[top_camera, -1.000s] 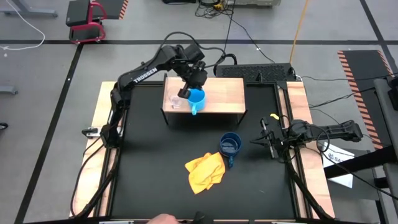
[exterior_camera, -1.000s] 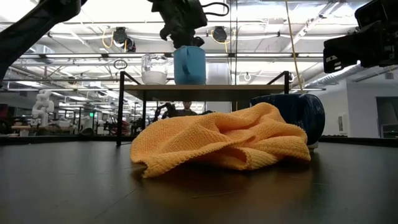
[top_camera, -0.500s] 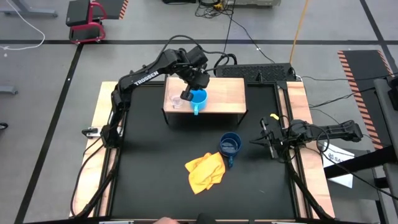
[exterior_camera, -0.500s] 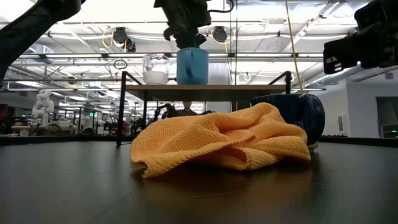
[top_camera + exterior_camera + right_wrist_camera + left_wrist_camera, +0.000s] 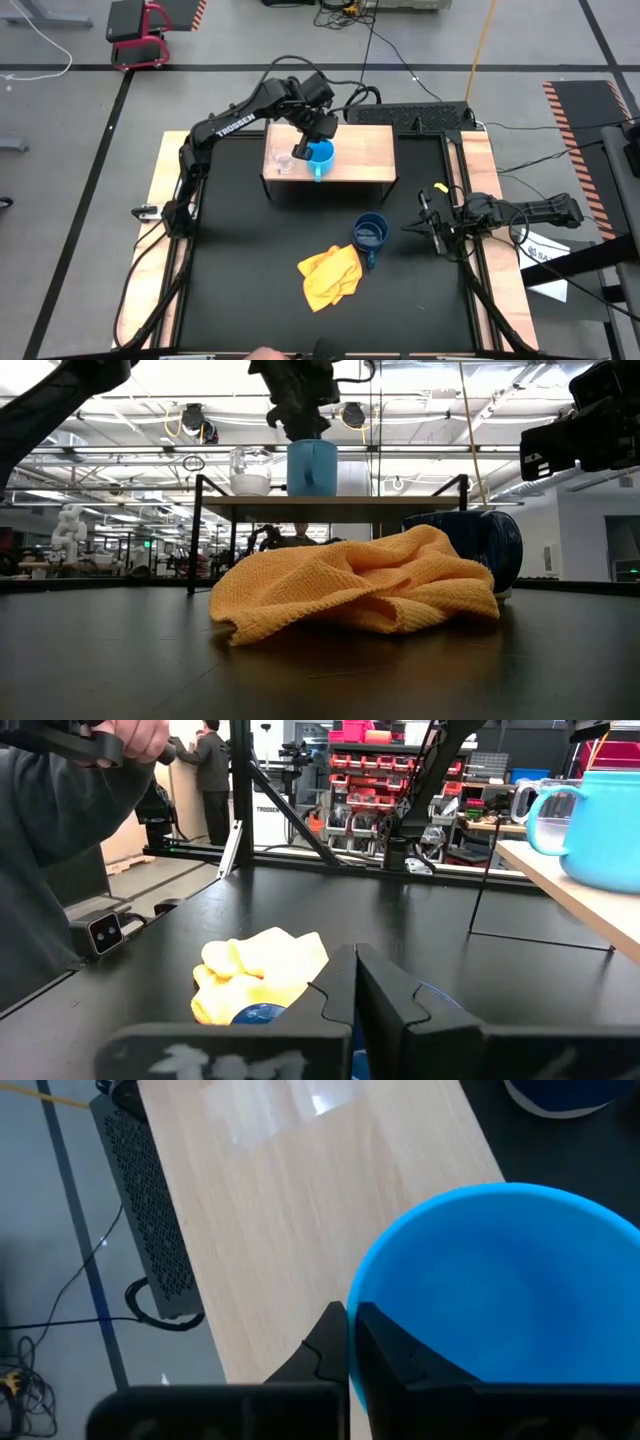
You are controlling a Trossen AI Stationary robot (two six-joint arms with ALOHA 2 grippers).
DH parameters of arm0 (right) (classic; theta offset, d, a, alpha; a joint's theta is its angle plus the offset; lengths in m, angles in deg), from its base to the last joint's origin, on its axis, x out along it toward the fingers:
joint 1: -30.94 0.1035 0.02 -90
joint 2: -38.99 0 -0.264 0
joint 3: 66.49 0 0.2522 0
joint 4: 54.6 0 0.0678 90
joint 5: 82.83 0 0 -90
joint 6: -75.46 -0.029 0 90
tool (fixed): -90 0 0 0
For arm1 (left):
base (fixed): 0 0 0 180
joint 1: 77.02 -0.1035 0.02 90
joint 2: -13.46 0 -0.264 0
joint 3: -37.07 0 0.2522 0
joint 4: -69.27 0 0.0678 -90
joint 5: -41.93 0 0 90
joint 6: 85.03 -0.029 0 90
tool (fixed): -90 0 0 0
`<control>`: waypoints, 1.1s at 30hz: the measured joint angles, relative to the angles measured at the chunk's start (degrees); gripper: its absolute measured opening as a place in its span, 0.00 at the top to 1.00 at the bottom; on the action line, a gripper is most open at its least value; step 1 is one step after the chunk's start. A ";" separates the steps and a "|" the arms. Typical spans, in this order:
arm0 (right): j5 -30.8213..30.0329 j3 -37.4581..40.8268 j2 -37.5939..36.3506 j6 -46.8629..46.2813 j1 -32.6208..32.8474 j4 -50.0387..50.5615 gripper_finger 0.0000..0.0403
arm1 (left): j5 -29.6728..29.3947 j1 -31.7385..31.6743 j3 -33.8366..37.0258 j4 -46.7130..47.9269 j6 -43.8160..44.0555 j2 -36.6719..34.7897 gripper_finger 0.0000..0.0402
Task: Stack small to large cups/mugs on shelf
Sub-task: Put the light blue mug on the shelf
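On top of the shelf [image 5: 350, 148], the light blue mug [image 5: 319, 155] stands upright just beside the small clear glass cup [image 5: 284, 164], which sits toward the shelf's left end, probably so sizes run in order. The left gripper [image 5: 312, 143] pinches the mug's rim, fingers nearly closed, one inside the wall and one outside. Below the shelf, the dark blue mug [image 5: 370, 234] waits on the black table [image 5: 230, 250] touching a yellow cloth [image 5: 328, 275]. The right gripper [image 5: 425, 226] rests at the table's right edge, fingers nearly together, holding nothing.
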 joint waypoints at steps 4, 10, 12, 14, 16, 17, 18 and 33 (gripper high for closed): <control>0.02 0.02 0.00 0.00 0.00 0.00 1.00 | 0.07 -0.32 0.00 -0.49 0.46 0.00 0.99; 0.02 0.00 0.02 -0.02 0.00 0.00 1.00 | 0.28 -1.17 0.00 -0.91 0.79 0.02 0.99; 0.01 0.00 0.00 -0.02 0.00 0.00 1.00 | 0.53 -1.36 0.00 -0.93 0.98 0.02 0.99; 0.00 0.00 0.02 -0.02 0.00 0.00 1.00 | 0.53 -1.38 0.00 -0.93 1.15 0.02 0.98; 0.00 0.02 0.02 -0.02 0.00 0.00 1.00 | 0.53 -1.38 0.00 -0.95 1.29 0.02 0.96; 0.00 0.02 0.02 -0.02 0.00 0.00 1.00 | 0.48 -1.38 0.03 -0.99 1.26 0.00 0.94; 0.02 0.00 0.01 -0.02 0.00 0.00 1.00 | 0.28 -1.38 0.08 -1.14 1.06 -0.12 0.93; 0.02 0.00 0.00 0.07 0.00 -0.03 1.00 | 1.77 -1.30 0.26 0.21 -0.07 -2.37 0.79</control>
